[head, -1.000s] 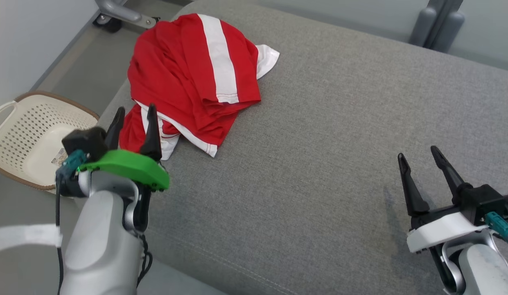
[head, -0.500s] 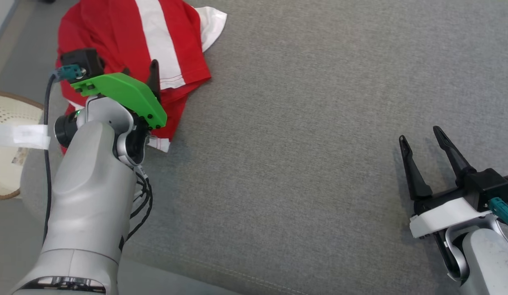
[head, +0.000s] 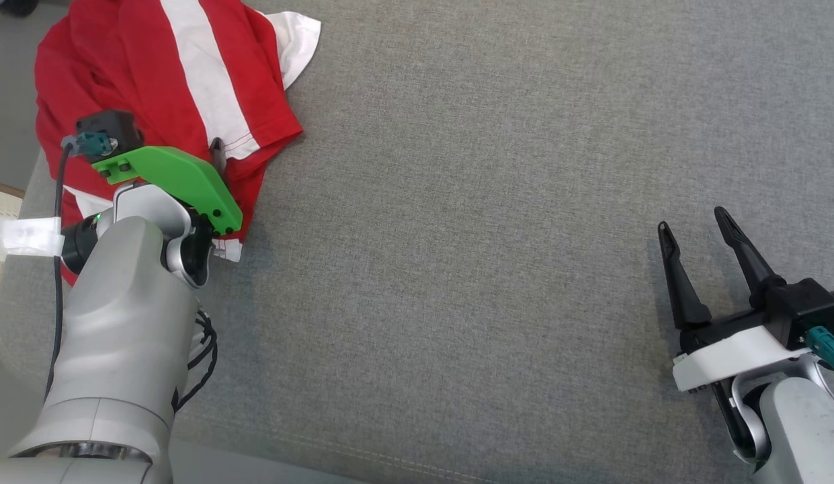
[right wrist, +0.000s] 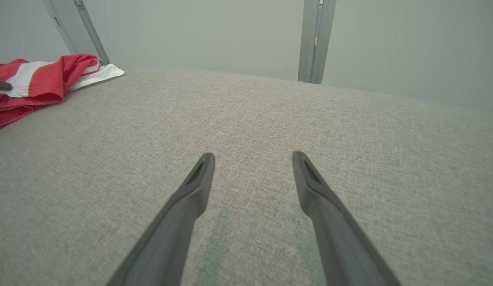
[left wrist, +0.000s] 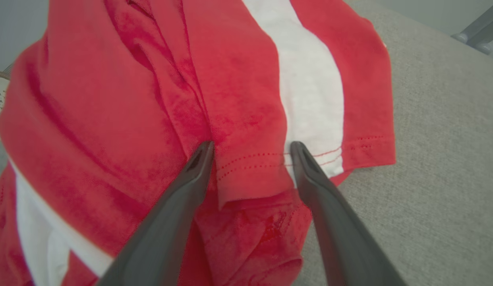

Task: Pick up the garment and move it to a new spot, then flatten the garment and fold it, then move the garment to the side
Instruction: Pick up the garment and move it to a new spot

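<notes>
- A grey fabric cushion spreads across the head view, bare over its middle and right. In the right wrist view a pale wall and grey metal uprights stand behind it.
- The garment, a red shirt with a white stripe and white trim, lies crumpled in the upper left of the head view, at the cushion's left edge. It has not yet been lifted.
- In the left wrist view, a stitched hem crossing the white stripe sits folded over looser red layers lower in the frame.
- The left gripper has its fingers spread wide, one on either side of that hem fold. The tips are on or just above the cloth, though I cannot tell which, and nothing is gripped.
- A second ago this gripper stood higher, its fingers already over the garment's near edge; now it has come further forward over it. Its green wrist plate covers the nearest folds in the head view.
- The whole head picture has also slid, so the camera has moved. The shirt's folds look unchanged.
- The reach looks finished, and closing on the hem fold seems the next step. A pinch there may catch only the top layers, leaving the rest to trail.
- The right gripper stays at the lower right, well apart from the shirt. Its fingers are wide and empty over bare cushion.
</notes>
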Controlling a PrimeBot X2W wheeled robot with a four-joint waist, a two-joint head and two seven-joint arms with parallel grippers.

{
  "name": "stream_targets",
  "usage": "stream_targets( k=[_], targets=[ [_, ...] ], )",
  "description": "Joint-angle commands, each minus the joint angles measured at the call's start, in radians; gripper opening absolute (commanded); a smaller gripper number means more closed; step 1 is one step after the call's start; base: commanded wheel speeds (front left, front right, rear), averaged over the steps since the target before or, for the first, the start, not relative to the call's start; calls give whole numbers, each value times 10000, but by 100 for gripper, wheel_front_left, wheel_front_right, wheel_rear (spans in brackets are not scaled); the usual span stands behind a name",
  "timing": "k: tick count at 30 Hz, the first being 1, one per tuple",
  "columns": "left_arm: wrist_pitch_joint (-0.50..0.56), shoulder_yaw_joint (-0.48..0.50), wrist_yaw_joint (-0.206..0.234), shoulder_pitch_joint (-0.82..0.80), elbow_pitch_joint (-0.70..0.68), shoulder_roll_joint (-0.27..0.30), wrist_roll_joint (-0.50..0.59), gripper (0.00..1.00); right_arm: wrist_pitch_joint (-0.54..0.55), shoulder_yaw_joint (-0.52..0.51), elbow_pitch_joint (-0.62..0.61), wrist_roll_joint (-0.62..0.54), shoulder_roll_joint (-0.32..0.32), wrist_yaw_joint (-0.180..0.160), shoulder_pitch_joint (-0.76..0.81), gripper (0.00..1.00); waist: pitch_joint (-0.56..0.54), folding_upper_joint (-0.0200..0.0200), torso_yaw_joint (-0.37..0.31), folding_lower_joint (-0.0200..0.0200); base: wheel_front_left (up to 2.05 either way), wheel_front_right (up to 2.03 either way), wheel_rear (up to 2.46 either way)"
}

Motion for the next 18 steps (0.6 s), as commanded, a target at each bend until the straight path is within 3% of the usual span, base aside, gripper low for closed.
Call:
stream_targets(
  k=[1, 9, 10, 11, 13, 18],
  targets=[
    [-49, -43, 47, -156, 147, 65, 91, 100, -32, 40, -16, -20, -27, -3, -13, 100, 2, 0, -10, -1, 0, 0, 0],
    [-158, -55, -123, -319, 852, 211, -36, 100, -32, 245, 9, 51, -41, -3, -282, 100, 53, 0, -353, -1, 0, 0, 0],
    [-182, -71, -169, -350, 881, 208, -43, 96, -32, 213, -3, 59, -44, -3, -284, 100, 71, 0, -372, -1, 0, 0, 0],
    [-218, -125, -212, -380, 913, 207, 6, 51, -32, 183, -6, 63, -51, -3, -266, 100, 76, 0, -391, -1, 0, 0, 0],
    [-396, -166, -297, -445, 945, 202, 24, 0, -32, 126, 10, 50, -28, -3, -182, 100, 64, 0, -417, -1, 0, 0, 0],
    [-614, -265, -473, -451, 1066, 250, 29, 0, -32, -10, 53, 61, 110, -3, -61, 100, -40, 0, -428, -1, 0, 0, 0]
  ],
)
